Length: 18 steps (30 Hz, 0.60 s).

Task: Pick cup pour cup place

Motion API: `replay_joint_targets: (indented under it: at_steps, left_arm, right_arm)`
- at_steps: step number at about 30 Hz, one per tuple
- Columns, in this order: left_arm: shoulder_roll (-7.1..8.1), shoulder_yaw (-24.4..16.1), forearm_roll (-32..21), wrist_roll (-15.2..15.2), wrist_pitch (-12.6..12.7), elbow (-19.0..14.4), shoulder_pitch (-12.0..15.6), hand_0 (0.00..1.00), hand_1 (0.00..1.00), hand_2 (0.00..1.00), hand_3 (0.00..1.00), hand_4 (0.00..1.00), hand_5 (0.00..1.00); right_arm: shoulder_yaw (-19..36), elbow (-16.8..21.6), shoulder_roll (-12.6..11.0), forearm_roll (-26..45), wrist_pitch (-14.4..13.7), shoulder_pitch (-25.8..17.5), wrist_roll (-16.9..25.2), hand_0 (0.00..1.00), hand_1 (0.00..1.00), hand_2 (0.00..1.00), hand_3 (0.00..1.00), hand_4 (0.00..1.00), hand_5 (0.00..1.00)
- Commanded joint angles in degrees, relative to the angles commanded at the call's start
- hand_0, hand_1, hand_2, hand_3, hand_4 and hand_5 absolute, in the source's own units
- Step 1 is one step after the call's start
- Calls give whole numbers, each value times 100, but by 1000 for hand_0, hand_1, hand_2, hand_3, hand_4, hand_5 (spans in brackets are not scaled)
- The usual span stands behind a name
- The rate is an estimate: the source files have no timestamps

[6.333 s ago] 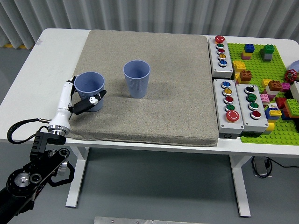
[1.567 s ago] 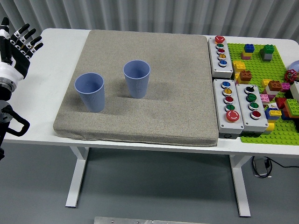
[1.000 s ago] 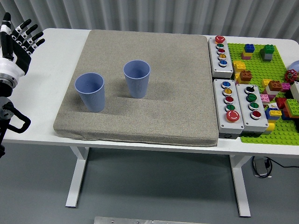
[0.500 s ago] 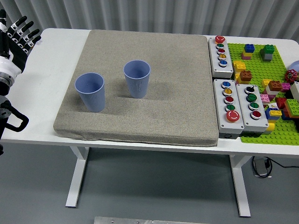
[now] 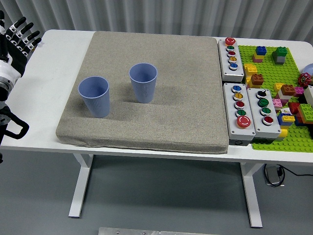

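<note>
Your left hand (image 5: 13, 41) hung empty at the table's left edge, fingers spread, well apart from both upright blue cups (image 5: 94, 96) on the grey mat (image 5: 186, 98); a careless sweep could topple the near cup.

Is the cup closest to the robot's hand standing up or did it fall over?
Standing up. The left cup sits on the grey mat with its round opening facing upward.

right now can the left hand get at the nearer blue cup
Probably yes: the left hand is open, off at the table's left edge, and nothing stands between it and the nearer blue cup on the mat.
</note>
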Motion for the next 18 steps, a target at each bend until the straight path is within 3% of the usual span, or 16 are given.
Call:
replay_joint_targets:
  at_steps: [18]
  left_arm:
    - [11, -17, 40, 3, 8, -39, 53, 743, 727, 808, 818, 836, 998]
  right_arm:
    - [-53, -4, 5, 21, -6, -39, 0, 694, 673, 611, 611, 2, 316]
